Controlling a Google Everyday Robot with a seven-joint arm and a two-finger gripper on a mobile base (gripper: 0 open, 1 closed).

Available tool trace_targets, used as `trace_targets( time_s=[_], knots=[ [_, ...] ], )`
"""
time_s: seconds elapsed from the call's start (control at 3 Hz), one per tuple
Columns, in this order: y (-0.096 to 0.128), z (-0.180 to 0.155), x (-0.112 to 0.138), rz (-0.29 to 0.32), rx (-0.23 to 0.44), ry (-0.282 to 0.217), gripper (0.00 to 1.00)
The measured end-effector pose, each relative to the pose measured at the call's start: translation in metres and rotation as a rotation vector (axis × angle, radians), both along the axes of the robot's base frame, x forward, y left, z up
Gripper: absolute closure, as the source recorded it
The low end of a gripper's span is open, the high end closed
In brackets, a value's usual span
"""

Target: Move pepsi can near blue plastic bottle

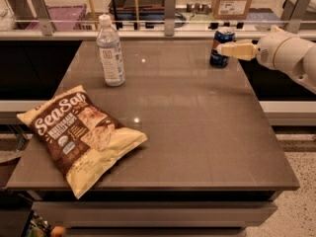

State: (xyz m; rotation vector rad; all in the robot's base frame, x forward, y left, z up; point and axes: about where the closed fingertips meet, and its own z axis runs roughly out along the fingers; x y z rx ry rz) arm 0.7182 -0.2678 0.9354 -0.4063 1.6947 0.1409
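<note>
**At the can, grasp unclear**

I have the gripper (228, 49) at the far right corner of the table (197, 132), level with the middle of the can (219, 61) and reaching in from the right. It overlaps the can's right side from this angle. I cannot tell how wide it stands or whether it has hold of the can; it may be clamped on it or only set against it. The arm (289, 58) comes in low and level from beyond the right edge.

The can stands upright on the table near the back edge. The bottle (110, 51) also stands upright, toward the far left and well apart from the can, with bare table between them. A chip bag (81, 135) lies flat at the near left, in front of the bottle and out of the direct line.

I judge this to be the grasp step: the can is at its starting spot and the carry is not begun. Next I need a firm hold around the can's body, then a small lift or a steady slide leftward along the back of the table. I should stop short of the bottle, which is tall and light and would tip at a nudge, and set the can down upright just beside it.
</note>
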Motion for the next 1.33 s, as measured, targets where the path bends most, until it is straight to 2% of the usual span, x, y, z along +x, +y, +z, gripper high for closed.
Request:
trace_targets(
  time_s=[0.33, 1.33],
  knots=[
    [0.007, -0.002, 0.016, 0.020, 0.011, -0.004, 0.00],
    [0.033, -0.024, 0.052, 0.149, 0.145, 0.018, 0.00]
  ],
)
